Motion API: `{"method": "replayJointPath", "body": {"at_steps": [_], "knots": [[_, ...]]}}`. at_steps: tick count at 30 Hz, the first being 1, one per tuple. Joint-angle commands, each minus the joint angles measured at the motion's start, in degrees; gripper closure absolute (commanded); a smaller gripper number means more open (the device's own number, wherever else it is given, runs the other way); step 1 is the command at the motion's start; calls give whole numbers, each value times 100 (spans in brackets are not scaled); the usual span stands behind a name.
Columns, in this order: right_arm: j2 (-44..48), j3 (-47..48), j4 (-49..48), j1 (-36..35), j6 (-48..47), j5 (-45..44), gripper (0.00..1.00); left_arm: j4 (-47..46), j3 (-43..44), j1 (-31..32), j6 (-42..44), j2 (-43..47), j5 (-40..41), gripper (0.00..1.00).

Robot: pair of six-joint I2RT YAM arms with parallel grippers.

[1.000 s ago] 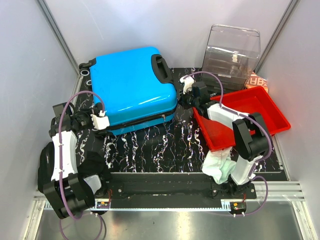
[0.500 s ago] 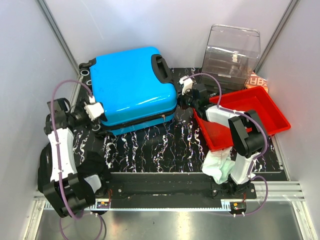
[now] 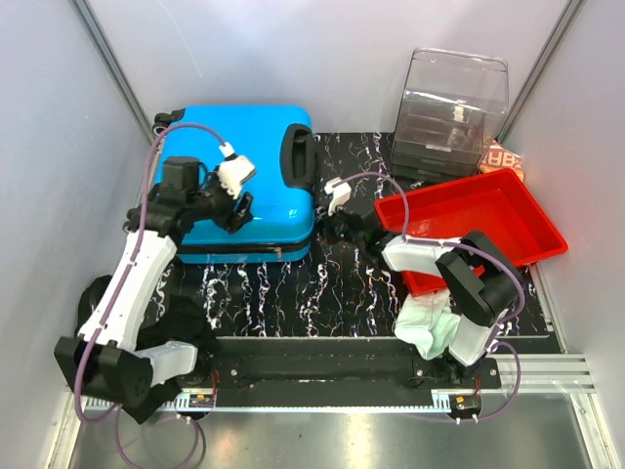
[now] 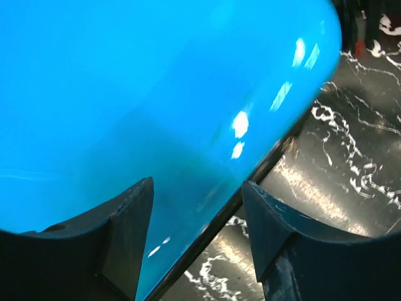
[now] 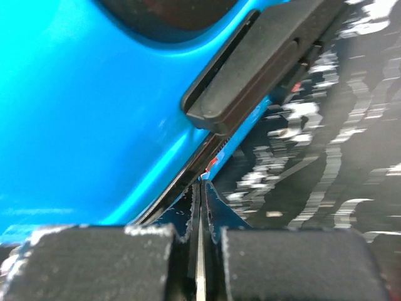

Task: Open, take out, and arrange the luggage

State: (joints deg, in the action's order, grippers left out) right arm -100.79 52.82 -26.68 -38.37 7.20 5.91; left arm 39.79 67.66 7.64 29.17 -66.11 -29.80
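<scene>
Luggage: the blue luggage lies flat and closed on the black marbled table. It sits directly under the left gripper and against the tips of the right gripper.
Handle: the black handle is on the side that faces the right gripper, just beyond its tips.
Zip seam: the dark zip seam runs along that same side and passes right in front of the right gripper's tips.
Wheels: the wheels are at the far and near corners of the left side.
Left gripper: it hangs over the top shell near the luggage's near edge, with its fingers apart and blue shell, the dark seam and some of the table between them. Contact with the shell cannot be told.
Right gripper: it is low over the table, fingers pressed together, tips at the seam below the handle. Whether they pinch anything cannot be told.
Red tray: the red tray lies to the right of the right gripper, and the right arm crosses its near left corner.
Drawer box: the clear drawer box stands upright beyond the right gripper and to its right, behind the tray.
Packet: an orange and white packet sits between the box and the tray, well apart from both grippers.
</scene>
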Motion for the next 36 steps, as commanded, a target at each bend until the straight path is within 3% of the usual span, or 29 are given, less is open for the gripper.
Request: {"method": "replayJointPath", "body": {"at_steps": [1,7,15,30,33,36], "knots": [[87,-79,-698,-706,861,235,100,-173,625,903,-1185,-393,1502,39],[-195,79,-752,-1181,1046,-2,100,-393,1354,1836,-1747,-1069,2241,39],[-213,80,-584,-1261,932,-319,100,-297,2172,2540,-2161,-2362,3454,39],[-151,124,-374,-1261,897,-380,100,-24,2594,2558,-1704,-3619,4895,45],[-134,132,-373,-1261,862,-407,100,-15,2560,2541,-1502,-3681,5063,51],[-142,150,-330,-1235,844,-433,100,169,2524,2514,-1440,-3743,4932,65]]}}
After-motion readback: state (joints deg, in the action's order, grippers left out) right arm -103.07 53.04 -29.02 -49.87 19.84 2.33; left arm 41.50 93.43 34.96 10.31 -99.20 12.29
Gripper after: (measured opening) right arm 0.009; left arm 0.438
